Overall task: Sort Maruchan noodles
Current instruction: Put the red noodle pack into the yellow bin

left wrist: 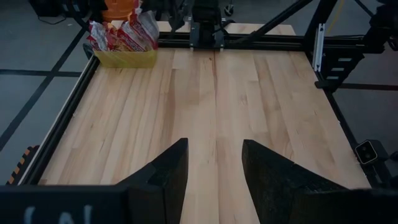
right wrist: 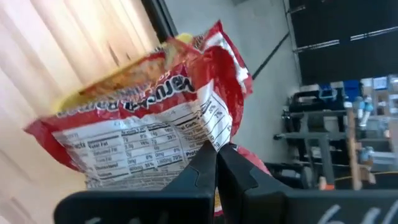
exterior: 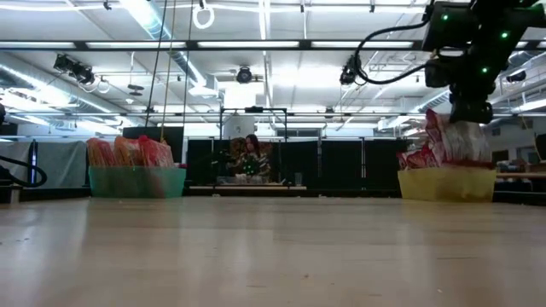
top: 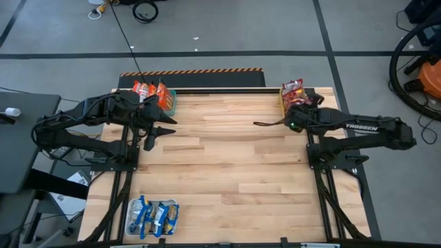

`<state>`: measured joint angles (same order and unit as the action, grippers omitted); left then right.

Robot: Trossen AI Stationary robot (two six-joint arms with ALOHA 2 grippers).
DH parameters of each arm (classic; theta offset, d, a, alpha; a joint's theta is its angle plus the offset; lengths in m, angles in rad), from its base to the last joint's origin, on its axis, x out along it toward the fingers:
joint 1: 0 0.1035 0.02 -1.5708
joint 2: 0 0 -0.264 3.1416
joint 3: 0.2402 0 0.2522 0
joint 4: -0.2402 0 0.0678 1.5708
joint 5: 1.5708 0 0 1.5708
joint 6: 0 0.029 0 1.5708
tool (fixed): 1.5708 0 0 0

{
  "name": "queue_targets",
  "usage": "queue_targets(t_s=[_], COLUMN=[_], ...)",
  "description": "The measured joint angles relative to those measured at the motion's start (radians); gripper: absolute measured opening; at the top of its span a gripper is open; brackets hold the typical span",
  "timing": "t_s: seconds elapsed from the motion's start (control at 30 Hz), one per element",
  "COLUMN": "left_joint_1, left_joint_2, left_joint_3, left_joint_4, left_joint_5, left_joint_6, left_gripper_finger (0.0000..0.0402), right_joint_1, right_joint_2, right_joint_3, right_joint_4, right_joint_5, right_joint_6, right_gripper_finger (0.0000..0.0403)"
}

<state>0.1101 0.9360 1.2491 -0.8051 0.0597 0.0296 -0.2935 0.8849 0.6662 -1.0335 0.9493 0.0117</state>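
Starting at the table's left side in the high view, the left gripper [top: 167, 125] hangs over the wood at about ten o'clock from the table's middle, just beside the teal tray [top: 170, 103]. Its two fingers [left wrist: 168, 171] stand partly apart with bare table between them and nothing in their hold. Orange packets [top: 151, 89] stand upright in that teal tray at the far-left corner. Down at about seven o'clock, near the front-left edge, blue-and-yellow packets [top: 155, 215] lie in a white tray [top: 129, 219].

Across the bare middle of the wooden table [top: 234, 165] and over to the right, the right gripper [top: 260, 124] sits at about two o'clock, its arm reaching in from the right edge. Its fingers [right wrist: 214, 168] are closed tight, pinching the edge of a red-and-white packet [right wrist: 149, 137], whose nutrition label faces the wrist camera. Behind it, at the far-right corner, the yellow tray [exterior: 446, 183] holds more red-and-white packets [top: 292, 89], standing up above its rim.
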Motion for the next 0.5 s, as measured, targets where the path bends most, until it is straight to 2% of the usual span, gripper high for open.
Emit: queue_targets(t_s=[0.17,0.23,0.37,0.5], left_joint_1=[0.0,0.0,0.0,0.0], left_joint_2=[0.0,0.0,0.0,0.0], left_joint_3=[0.0,0.0,0.0,0.0], left_joint_4=[0.0,0.0,0.0,0.0], left_joint_5=[0.0,0.0,0.0,0.0], left_joint_6=[0.0,0.0,0.0,0.0], left_gripper_finger=[0.0156,0.0156,0.0156,0.0156], right_joint_1=[-0.06,-0.082,-0.13,-0.169], right_joint_2=[-0.008,-0.011,0.005,0.036], right_joint_3=[0.0,0.0,-0.025,-0.076], right_joint_4=[0.021,0.042,0.102,0.168], right_joint_5=[0.086,0.051,-0.095,-0.129], right_joint_6=[-0.09,-0.116,-0.212,-0.293], right_gripper_finger=[0.0009,0.0009,0.0009,0.001])
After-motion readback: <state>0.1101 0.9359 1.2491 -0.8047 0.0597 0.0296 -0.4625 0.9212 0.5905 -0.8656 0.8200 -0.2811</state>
